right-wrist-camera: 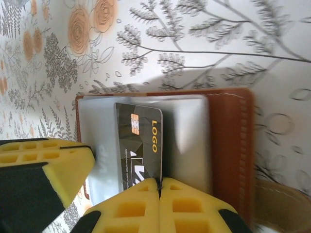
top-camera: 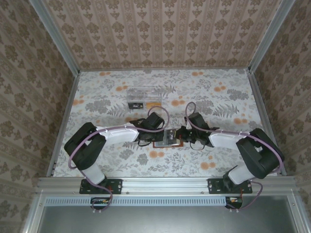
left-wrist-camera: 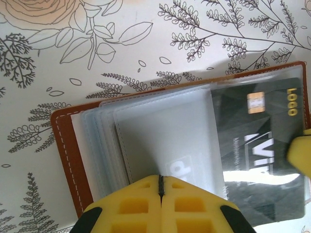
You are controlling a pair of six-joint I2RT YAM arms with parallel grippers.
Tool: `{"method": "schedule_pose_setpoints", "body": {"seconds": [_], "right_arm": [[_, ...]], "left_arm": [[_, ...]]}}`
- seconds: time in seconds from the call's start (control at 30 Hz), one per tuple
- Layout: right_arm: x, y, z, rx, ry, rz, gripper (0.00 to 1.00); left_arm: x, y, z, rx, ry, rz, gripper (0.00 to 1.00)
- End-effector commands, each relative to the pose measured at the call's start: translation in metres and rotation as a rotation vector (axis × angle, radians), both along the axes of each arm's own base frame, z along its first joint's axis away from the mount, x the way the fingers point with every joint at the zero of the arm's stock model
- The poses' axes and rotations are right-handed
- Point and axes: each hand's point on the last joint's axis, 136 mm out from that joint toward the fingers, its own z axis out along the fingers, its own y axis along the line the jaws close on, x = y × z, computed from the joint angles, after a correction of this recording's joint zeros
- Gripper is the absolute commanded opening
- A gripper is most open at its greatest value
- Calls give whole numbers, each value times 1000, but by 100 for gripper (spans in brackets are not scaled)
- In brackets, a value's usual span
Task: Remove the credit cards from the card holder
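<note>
Black card (right-wrist-camera: 138,141) extraction from card holder (left-wrist-camera: 65,145)
To anchor it, left gripper (left-wrist-camera: 160,180) pinches clear sleeves (left-wrist-camera: 165,126); right gripper (right-wrist-camera: 159,183) pinches the card's edge.

The card holder (top-camera: 166,139) lies open and flat on the flowery table (top-camera: 218,97), in the middle near the front. It is brown leather with white stitches and clear plastic pockets (left-wrist-camera: 165,121) inside. A black card (left-wrist-camera: 262,126) with a gold chip sticks partly out of one pocket.
</note>
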Motion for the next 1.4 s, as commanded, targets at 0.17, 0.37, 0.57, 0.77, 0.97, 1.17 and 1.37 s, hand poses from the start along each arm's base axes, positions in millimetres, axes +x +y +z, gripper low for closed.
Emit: {"method": "schedule_pose_setpoints", "body": {"seconds": [0.17,0.37,0.57,0.77,0.97,1.17,1.37], "right_arm": [[-16,-18,30,3,-67,9,0],[-18,-22,80,20,-176,19,0],[-16,-20,124,16,-267,63,0],[-4,-3,159,-22,-378,191,0],[12,38,182,-145,-519,408,0],[31,89,197,-289,-751,657,0],[58,130,195,-431,-890,878,0]], "left_arm": [[-13,12,-6,37,41,-13,4],[-4,0,41,-36,-41,-20,14],[4,22,99,-61,-177,46,54],[-2,78,150,-105,-319,186,100],[-21,142,180,-115,-424,293,100],[-43,188,199,-151,-512,357,100],[-60,213,204,-183,-536,396,100]]}}
